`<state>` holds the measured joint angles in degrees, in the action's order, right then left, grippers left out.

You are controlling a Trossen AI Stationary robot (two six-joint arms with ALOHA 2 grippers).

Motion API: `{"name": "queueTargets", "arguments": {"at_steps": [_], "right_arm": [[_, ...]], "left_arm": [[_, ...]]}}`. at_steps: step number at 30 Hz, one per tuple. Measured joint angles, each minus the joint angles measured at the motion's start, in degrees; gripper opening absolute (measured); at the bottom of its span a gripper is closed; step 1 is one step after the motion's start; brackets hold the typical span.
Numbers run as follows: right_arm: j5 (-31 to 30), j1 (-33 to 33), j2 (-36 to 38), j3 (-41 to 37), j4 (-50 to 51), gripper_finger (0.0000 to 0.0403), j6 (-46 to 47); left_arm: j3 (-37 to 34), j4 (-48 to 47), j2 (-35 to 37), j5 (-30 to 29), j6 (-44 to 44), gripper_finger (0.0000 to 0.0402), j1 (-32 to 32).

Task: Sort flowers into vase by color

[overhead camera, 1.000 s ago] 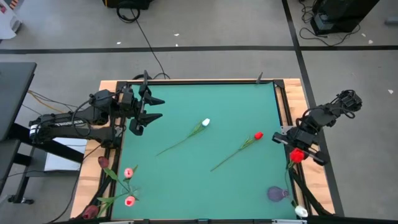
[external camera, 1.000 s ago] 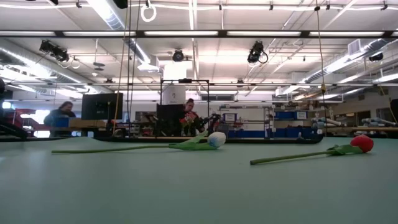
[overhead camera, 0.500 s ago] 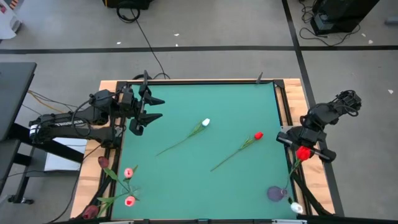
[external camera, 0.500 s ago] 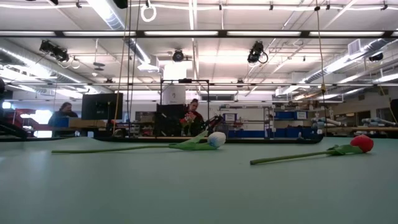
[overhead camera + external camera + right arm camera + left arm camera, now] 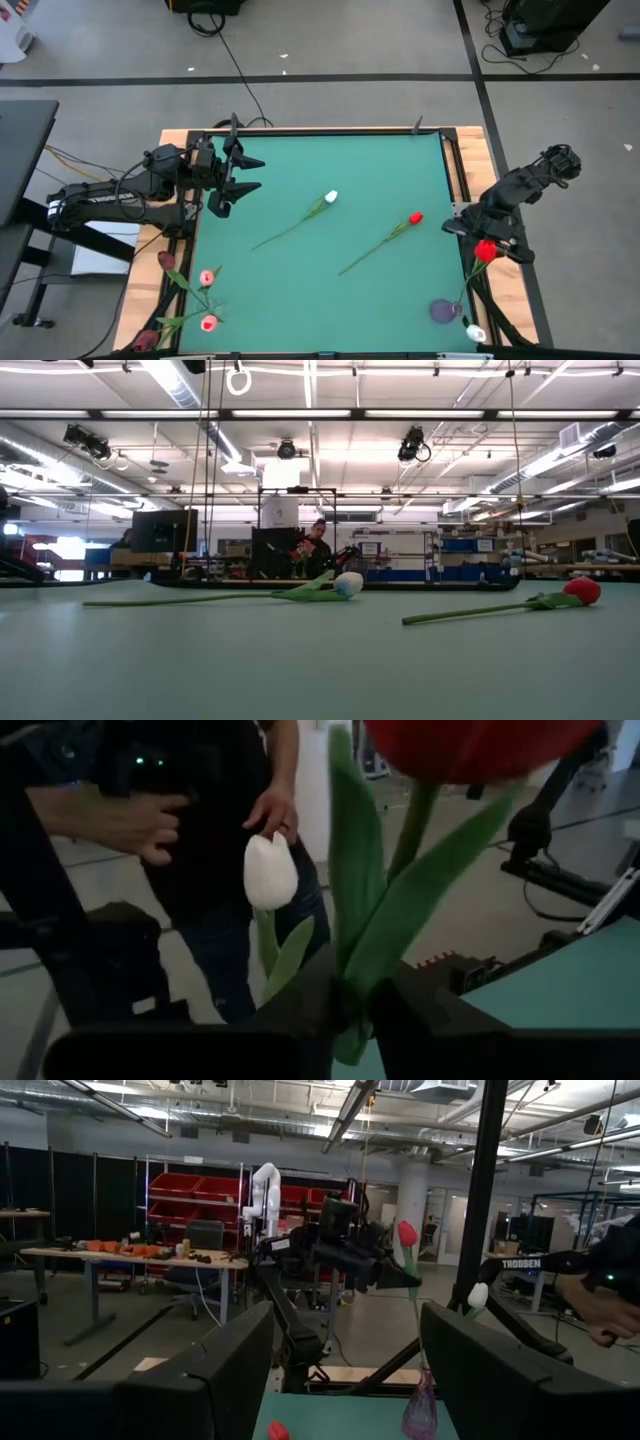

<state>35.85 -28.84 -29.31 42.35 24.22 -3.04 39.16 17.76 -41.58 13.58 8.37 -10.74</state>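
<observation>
Green table mat [image 5: 320,170] seen from above, with a wooden border [image 5: 490,170] along its sides. Two tulips lie flat on the mat, well apart: a white tulip [image 5: 331,197] near the centre, its stem running toward the near left, and a red tulip [image 5: 415,217] to its right, stem likewise slanting toward the near left; the low view shows both lying with heads [image 5: 348,584] [image 5: 582,591] resting on the surface. A purple vase [image 5: 446,312] stands at the near right corner, holding a white-headed flower [image 5: 476,333] at the table's edge; the left wrist view shows this vase [image 5: 420,1406] with that white head [image 5: 478,1296] above it. At the near left corner a second cluster holds two pink heads [image 5: 206,278] [image 5: 209,323] and a dark red head [image 5: 166,261], with a dark vase [image 5: 146,340] partly cut off by the frame. The right gripper [image 5: 487,238] sits over the right wooden border, just beyond the purple vase, opening around the stem of a red tulip [image 5: 485,250]; the right wrist view shows the fingers around stem and leaves [image 5: 345,990] below the red head [image 5: 480,745], and a person's hand [image 5: 272,815] behind. The left gripper [image 5: 236,178] hovers at the far left edge of the mat, fingers spread apart and holding nothing, its arm reaching in from the left.
</observation>
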Motion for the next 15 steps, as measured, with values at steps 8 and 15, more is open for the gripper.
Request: {"name": "queueTargets", "arguments": {"at_steps": [8,15], "right_arm": [[7.46,-0.9,-1.12,0.0,-0.26,0.0121,9.15],[9.51,-0.9,-1.54,0.0,-7.06,0.0169,18.04]], "left_arm": [[0.0,-0.01,0.0,0.0,-0.01,0.0259,0.0],[0.0,0.0,0.0,0.0,0.0,0.0259,-0.01]]}}
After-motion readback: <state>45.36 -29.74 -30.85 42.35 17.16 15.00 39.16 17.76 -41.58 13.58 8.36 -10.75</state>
